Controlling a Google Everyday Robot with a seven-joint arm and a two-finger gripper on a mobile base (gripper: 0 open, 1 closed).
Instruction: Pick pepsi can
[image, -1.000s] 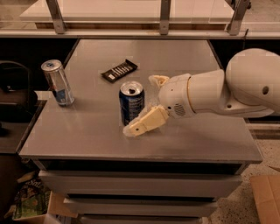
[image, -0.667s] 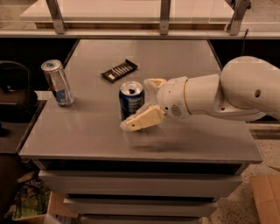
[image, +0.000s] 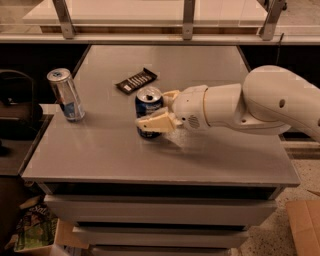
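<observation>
Where the tabletop (image: 100, 155) shows its front edge across the lower part of the frame, nothing of the task lies. Below it are only pale drawer fronts (image: 160, 210), with a cardboard box (image: 306, 227) on the floor at lower right. A little farther up, at the middle of the frame, the pepsi can (image: 149, 111) stands upright on the tabletop, its silver top with the pull-tab opening facing up. The claw (image: 153, 109) comes in from the right on a thick white arm (image: 260, 100) and is partly closed and still closing. Its two cream fingers (image: 156, 124) are spread to either side of the can, one crossing the can's lower front and the other behind its right shoulder (whether either pad touches the can I cannot tell). I judge the step in hand to be the closing on the can, with the grasp itself not yet made. The next move calls for clenching further and evenly on the can's wall, then a straight lift so it neither tips nor slips out. Farther back and to the left, a dark snack bar (image: 136, 81) lies flat near the can but apart from it. At the left edge a taller, slimmer silver-and-blue can (image: 67, 97) stands well apart; neither looks likely to block the lift. Along the top of the frame, a railed shelf (image: 187, 20) closes the scene.
</observation>
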